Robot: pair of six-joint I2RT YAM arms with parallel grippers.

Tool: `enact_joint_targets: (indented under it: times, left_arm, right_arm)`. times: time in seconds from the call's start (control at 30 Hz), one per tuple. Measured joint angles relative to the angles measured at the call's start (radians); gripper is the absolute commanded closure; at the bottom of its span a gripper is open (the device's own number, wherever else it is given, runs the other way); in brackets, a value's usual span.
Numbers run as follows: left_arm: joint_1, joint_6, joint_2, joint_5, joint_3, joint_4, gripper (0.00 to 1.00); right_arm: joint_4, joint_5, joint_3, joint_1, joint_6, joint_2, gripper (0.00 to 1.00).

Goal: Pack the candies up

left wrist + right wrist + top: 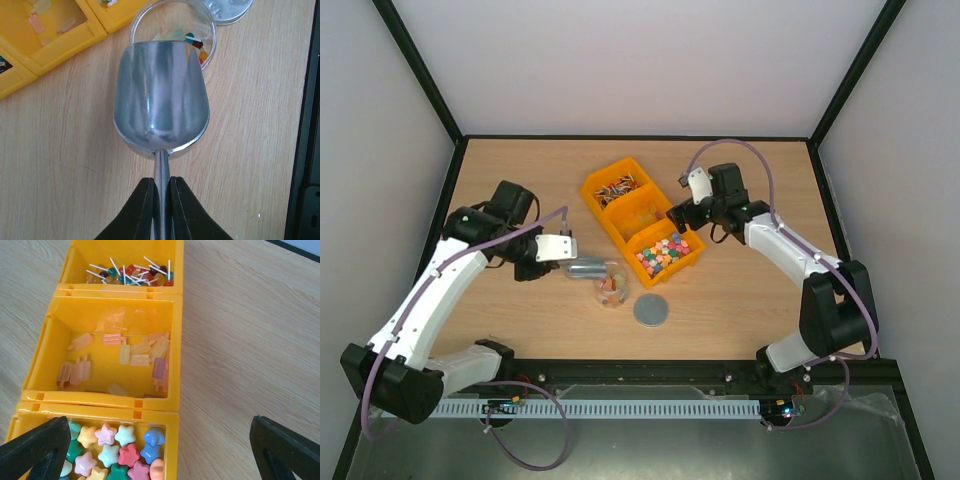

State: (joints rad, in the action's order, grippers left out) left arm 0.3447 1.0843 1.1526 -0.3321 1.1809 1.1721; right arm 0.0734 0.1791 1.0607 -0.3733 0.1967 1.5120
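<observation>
Left pincer [161, 200]: closed on the thin handle of the silver scoop [160, 107]. The wrist view shows only the two dark finger ends, cut off by the lower edge.
Scoop: held low over the bench [720, 300], its mouth at the rim of the clear tub [612, 285]. Glare on the metal makes it hard to tell what lies in the bowl.
Clear tub: round and open-topped, standing on the bench between the scoop and the grey disc [652, 310]. A few mixed candies [196, 44] lie inside, mostly hidden behind the scoop's bowl in the left wrist view.
Grey disc: flat on the bench, just beside the tub. The top edge of the left wrist view cuts it off.
Right pincer [159, 422]: jaws spread wide and gripping nothing, over the near bin's rim. Only the fingertips show, in the lower corners of its own view.
Yellow bins [115, 400]: three touching in a diagonal row.
Far bin: lollipops [132, 271] with white sticks.
Middle bin: pale ice-lolly shapes [140, 352], scattered and faint against the yellow.
Near bin: pastel stars [107, 435], cut off by the frame's lower edge.
</observation>
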Motion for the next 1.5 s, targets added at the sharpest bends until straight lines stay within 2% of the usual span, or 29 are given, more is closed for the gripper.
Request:
enact_joint_targets:
  times: [0.27,0.43,0.7,1.0,1.3,1.5]
  left_arm:
    - [-0.016,-0.060,-0.039,-0.038,0.000,-0.042,0.98]
    - [-0.087,-0.145,-0.052,-0.090,0.000,-0.115,0.98]
    - [-0.261,-0.372,-0.051,-0.154,-0.044,-0.333,0.98]
    - [-0.387,-0.618,0.027,-0.127,-0.184,-0.610,0.98]
    - [-0.428,-0.678,0.168,-0.058,-0.354,-0.824,0.98]
    - [-0.428,-0.654,0.264,-0.023,-0.381,-0.917,0.97]
  right_arm:
    - [-0.020,0.001,-0.009,0.000,-0.040,-0.045,0.01]
    - [-0.034,0.001,-0.009,0.000,-0.072,-0.077,0.01]
    - [-0.043,0.000,-0.007,0.000,-0.114,-0.110,0.01]
    - [-0.027,0.004,0.011,0.000,-0.145,-0.135,0.01]
    - [-0.015,0.032,-0.047,0.000,-0.144,-0.195,0.01]
    - [0.064,0.172,-0.050,0.000,-0.066,-0.193,0.01]
